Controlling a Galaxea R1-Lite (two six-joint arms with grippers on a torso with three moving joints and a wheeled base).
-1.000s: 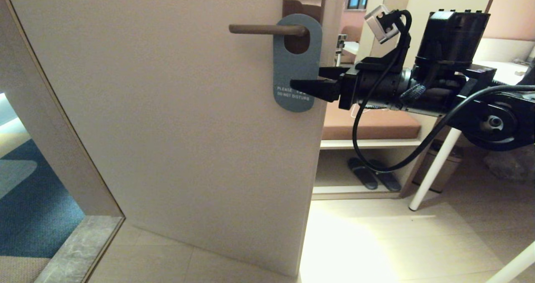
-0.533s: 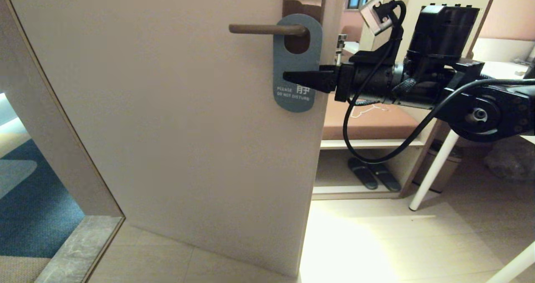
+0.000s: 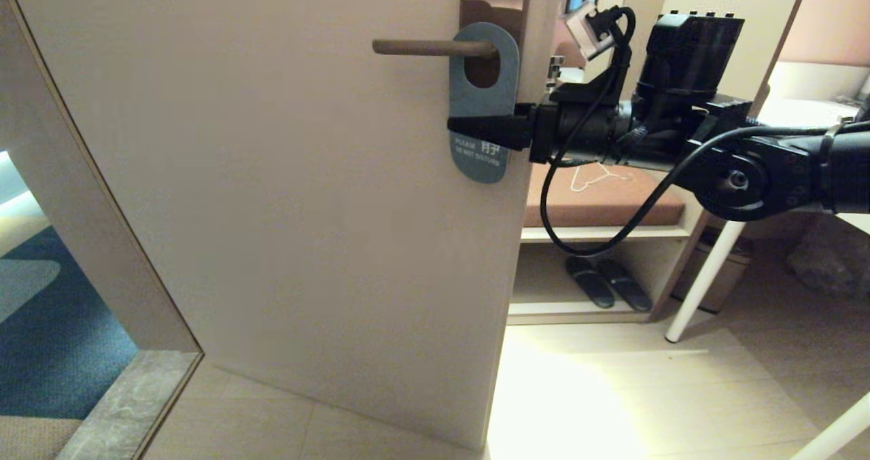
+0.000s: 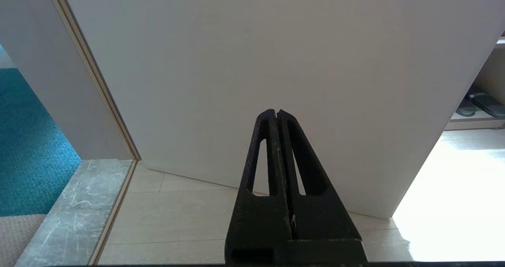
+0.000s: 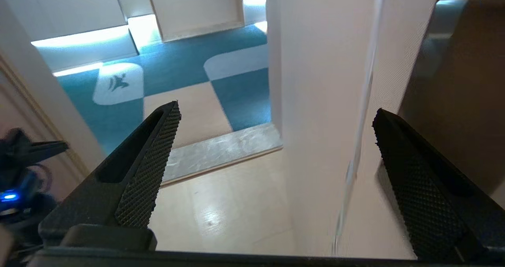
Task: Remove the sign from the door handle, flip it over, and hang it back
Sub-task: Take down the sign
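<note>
Near the top centre of the head view, the door handle point(image 3: 435, 47) is seen carrying the sign point(image 3: 481, 93) — blue side out — through its hole. The right gripper point(image 3: 476, 128) is held across the sign, jaws spread wide. The left gripper point(image 4: 277, 115) — jaws clenched — is parked facing the door point(image 4: 256, 62).

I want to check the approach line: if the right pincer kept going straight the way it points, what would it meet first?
Probably the sign itself: the open right pincer already straddles its edge. Past it lies the door face, though depth is unclear.
</note>
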